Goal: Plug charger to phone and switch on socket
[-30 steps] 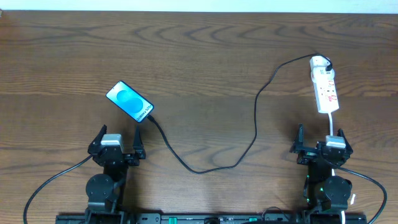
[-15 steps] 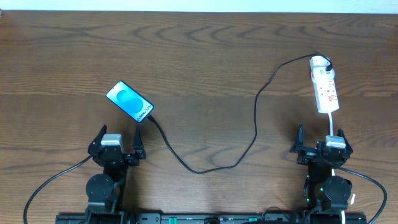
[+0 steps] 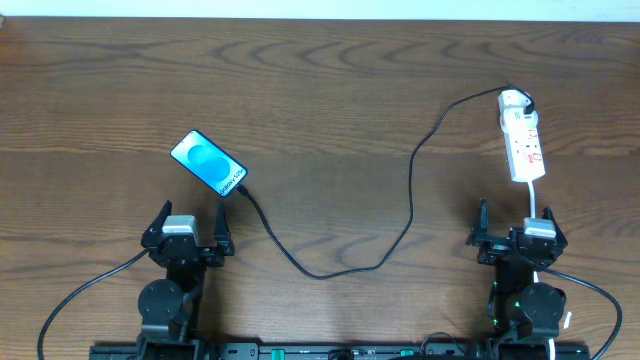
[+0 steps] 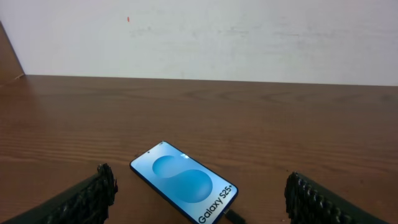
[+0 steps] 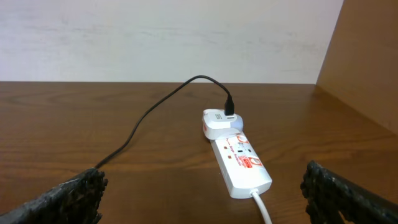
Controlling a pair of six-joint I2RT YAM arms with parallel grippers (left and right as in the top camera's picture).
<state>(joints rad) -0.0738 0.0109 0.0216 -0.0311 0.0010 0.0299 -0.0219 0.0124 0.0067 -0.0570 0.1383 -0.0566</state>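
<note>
Left gripper [image 3: 192,213] and right gripper [image 3: 515,214] of mine both rest empty with jaws apart; the charger [image 3: 412,190] looks already plugged into the phone [image 3: 208,163] ahead of my left, so what remains, I judge, is switching on the socket [image 3: 524,145] ahead of my right.

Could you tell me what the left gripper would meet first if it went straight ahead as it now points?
Most likely the phone, flat just ahead of the open left gripper, if it travels low.
</note>
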